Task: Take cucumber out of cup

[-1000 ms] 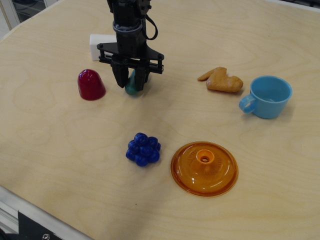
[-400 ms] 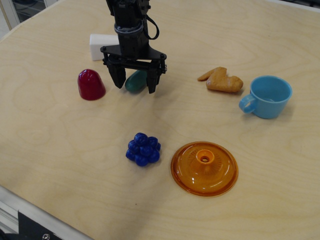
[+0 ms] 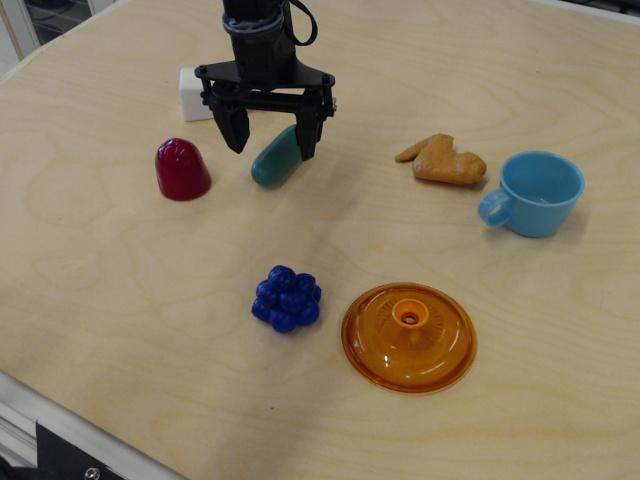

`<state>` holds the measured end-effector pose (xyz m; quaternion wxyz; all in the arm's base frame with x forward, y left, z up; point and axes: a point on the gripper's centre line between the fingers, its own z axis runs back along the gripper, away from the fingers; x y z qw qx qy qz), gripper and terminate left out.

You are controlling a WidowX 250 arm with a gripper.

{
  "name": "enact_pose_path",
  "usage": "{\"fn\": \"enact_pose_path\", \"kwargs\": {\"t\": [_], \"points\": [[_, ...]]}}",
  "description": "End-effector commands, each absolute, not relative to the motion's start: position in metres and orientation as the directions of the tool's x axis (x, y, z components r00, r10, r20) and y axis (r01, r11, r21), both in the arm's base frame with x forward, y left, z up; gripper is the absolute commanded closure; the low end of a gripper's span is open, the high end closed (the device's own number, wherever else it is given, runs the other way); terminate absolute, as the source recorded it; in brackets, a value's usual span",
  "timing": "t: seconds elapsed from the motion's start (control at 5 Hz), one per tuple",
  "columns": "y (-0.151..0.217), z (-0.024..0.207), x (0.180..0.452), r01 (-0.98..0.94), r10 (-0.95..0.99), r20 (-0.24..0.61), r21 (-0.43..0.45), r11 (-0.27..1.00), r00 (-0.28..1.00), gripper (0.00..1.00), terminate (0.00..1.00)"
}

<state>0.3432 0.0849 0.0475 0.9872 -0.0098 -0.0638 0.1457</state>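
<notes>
The teal-green cucumber lies on the wooden table, left of centre, tilted with its upper end behind one finger. My gripper hangs just above it, open and empty, its black fingers spread either side of the cucumber's upper end. The light blue cup stands upright at the right, handle toward the front left. It is far from the cucumber and looks empty inside.
A dark red dome stands left of the cucumber. A white block lies behind the gripper. A blue berry cluster and an orange lid lie toward the front. A tan chicken-piece toy lies left of the cup.
The gripper was shut on the cucumber at the table. It opened, let the cucumber go and rose a little. The cucumber now lies free on the table.
</notes>
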Motion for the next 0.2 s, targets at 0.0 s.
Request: {"fn": "enact_pose_path", "kwargs": {"t": [0.0], "points": [[0.0797, 0.0827, 0.3358, -0.281, 0.283, 0.221, -0.041, 0.959, 0.933, 0.00, 1.00]]}}
